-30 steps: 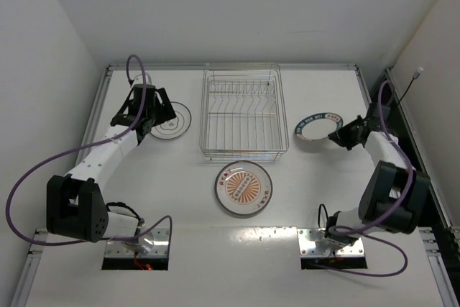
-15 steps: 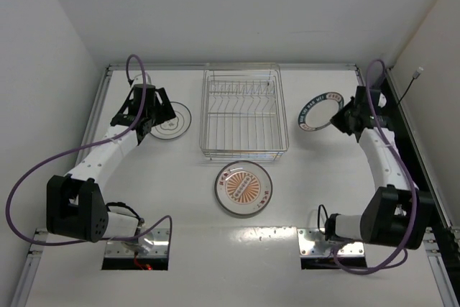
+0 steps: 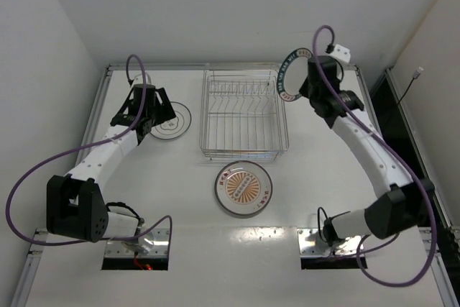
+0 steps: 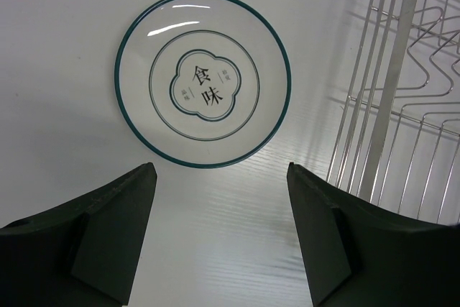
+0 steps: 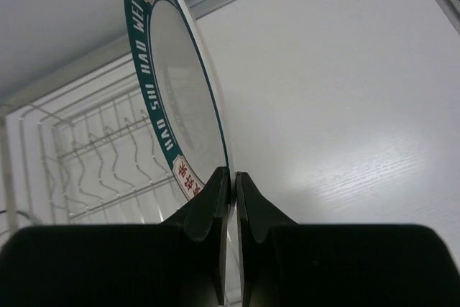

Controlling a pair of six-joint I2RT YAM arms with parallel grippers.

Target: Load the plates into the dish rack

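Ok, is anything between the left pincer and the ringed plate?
Nothing: in the left wrist view only bare white table shows between the open left pincer and the ringed plate.

White table [image 3: 180,235] with a metal far rim [image 3: 180,67], between plain white walls [image 3: 43,70]

Dish rack [image 3: 244,113] central; left plate [image 3: 171,121] beside it, near plate [image 3: 243,188] before it, third plate [image 3: 287,77] by right-rear corner.
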